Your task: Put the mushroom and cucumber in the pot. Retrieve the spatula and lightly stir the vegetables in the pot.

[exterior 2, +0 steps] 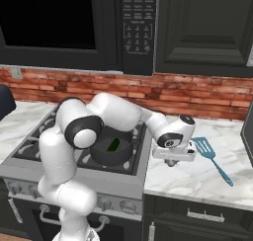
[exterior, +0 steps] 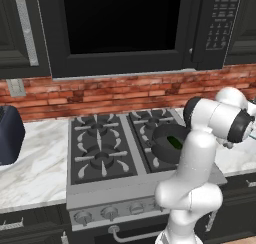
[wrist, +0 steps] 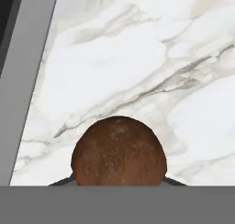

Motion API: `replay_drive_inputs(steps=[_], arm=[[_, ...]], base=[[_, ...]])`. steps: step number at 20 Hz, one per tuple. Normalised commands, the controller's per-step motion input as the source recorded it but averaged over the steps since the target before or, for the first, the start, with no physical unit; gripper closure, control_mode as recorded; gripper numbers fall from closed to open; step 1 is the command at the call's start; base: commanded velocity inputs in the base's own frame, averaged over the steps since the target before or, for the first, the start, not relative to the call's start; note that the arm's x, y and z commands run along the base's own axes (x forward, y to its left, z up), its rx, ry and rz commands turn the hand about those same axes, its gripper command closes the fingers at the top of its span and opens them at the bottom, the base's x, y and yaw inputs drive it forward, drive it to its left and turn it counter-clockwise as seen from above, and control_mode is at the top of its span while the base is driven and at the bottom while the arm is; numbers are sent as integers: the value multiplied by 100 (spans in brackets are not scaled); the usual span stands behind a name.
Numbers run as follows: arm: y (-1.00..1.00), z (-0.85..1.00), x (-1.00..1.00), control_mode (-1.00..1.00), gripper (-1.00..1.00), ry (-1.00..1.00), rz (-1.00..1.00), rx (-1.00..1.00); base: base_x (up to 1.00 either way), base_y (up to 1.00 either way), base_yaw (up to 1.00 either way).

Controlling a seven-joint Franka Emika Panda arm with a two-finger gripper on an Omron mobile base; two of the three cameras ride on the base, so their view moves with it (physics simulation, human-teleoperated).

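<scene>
Hand view showed the gripper [wrist: 118,184] grasping the mushroom [wrist: 118,155] (brown cap up); best lifted straight before swinging to the pot [exterior 2: 112,148].

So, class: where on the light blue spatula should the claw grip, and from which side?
Grip the spatula on its long thin handle, coming straight down from above: it lies flat on the marble counter, so only the handle's narrow width fits between the fingers.
</scene>
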Motion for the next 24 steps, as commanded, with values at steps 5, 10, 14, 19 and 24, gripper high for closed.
replay_drive_inputs(steps=[5, 10, 14, 19, 24], arm=[[0, 93, -80, -100, 100, -41, 1, 4], [14, 100, -74, -100, 100, -40, 5, 3], [39, 100, -51, -100, 100, -26, 9, 0], [69, 95, -9, -100, 100, -2, 2, 0], [81, 38, 0, -100, 100, 3, 0, 0]], base=[[0, 0, 0], [0, 0, 0], [0, 0, 0], [0, 0, 0], [0, 0, 0]])
